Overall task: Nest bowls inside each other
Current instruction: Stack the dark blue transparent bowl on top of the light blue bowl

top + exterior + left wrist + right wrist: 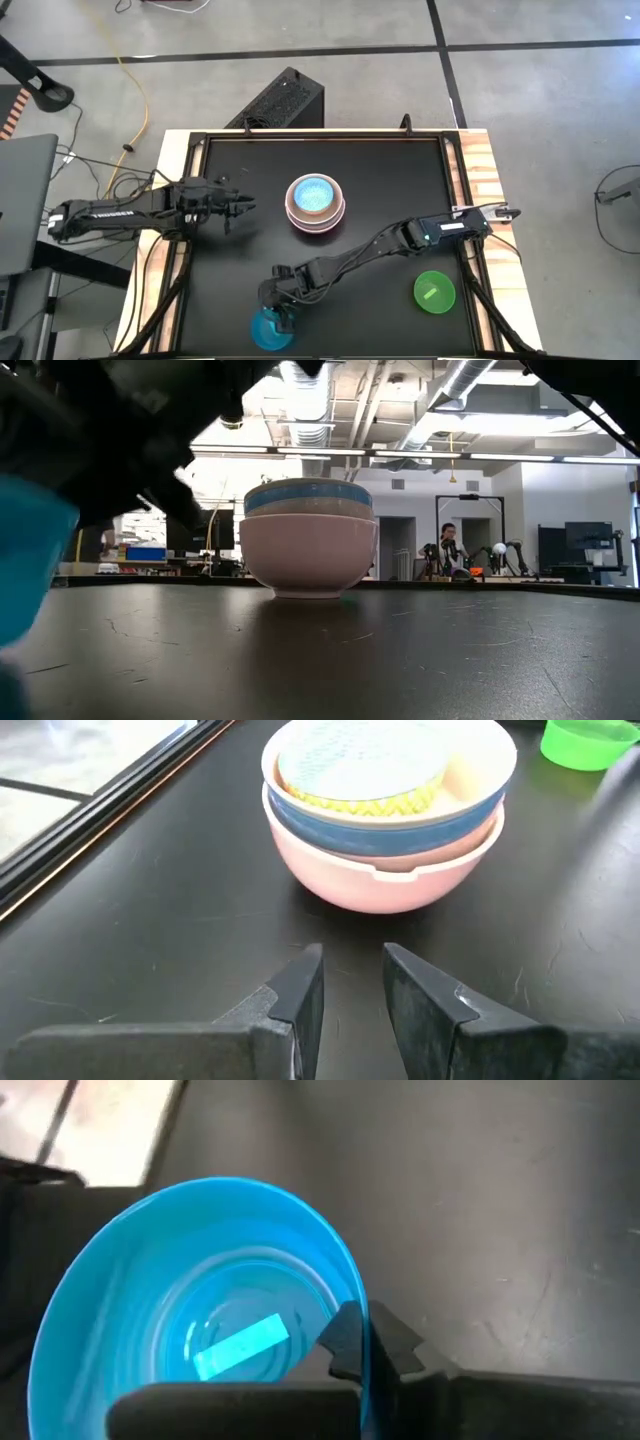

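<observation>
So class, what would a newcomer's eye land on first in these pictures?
Probably the nested stack of bowls at the table's middle, pink outermost with blue inside it. Next, the right tool at the near edge, shut on the rim of the cyan bowl. A green bowl sits alone to the right.

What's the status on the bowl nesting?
Right gripper shut on cyan bowl rim, near table edge. Left gripper open, idle beside nested stack. Green bowl loose. Path clear.

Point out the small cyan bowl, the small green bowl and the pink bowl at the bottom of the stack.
small cyan bowl (215,1295): right wrist view, on its inner wall.
small green bowl (435,293): high view, on its inside bottom.
pink bowl (308,553): low view, on its outer wall.
</observation>
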{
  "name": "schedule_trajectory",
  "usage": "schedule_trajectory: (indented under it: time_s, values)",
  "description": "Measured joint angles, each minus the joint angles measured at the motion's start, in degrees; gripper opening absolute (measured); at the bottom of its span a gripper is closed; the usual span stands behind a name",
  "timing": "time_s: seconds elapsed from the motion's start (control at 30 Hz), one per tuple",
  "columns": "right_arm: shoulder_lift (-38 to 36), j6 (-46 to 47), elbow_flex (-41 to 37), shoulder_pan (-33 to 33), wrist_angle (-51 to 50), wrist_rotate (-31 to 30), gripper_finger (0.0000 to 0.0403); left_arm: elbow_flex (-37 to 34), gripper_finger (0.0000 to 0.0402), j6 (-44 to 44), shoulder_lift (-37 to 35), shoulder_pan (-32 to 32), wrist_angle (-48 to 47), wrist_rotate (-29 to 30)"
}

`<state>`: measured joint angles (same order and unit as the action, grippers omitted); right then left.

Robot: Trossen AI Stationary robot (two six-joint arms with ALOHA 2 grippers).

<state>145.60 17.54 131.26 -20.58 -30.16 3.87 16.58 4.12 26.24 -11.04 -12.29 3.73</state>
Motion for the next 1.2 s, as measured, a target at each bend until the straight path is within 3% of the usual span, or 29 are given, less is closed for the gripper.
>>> schedule_trajectory:
  time_s: [0.1,0.2,0.63,0.93,1.2]
  values:
    - [-0.3,-0.8,3.8,0.0,-6.9,0.7,0.0012,0.0,0.0094,0.0,0.0,0.6,0.0,0.9]
    - [-5.3,-2.9,1.8,0.1,-12.0,0.4,0.0005,0.0,0.0094,0.0,0.0,0.6,0.0,1.6]
    - [-26.2,-7.5,1.9,8.1,-28.0,-14.3,0.0003,0.0,0.0094,0.2,0.0,0.6,-0.3,1.6]
    - [-28.2,-7.1,1.4,21.3,-33.6,-16.0,0.0002,0.0,0.0094,0.2,0.0,0.6,-0.3,1.6]
    - [-28.6,-4.2,-8.6,29.0,-32.4,-15.8,0.0002,0.0,0.0094,1.0,0.0,0.6,-3.6,1.5]
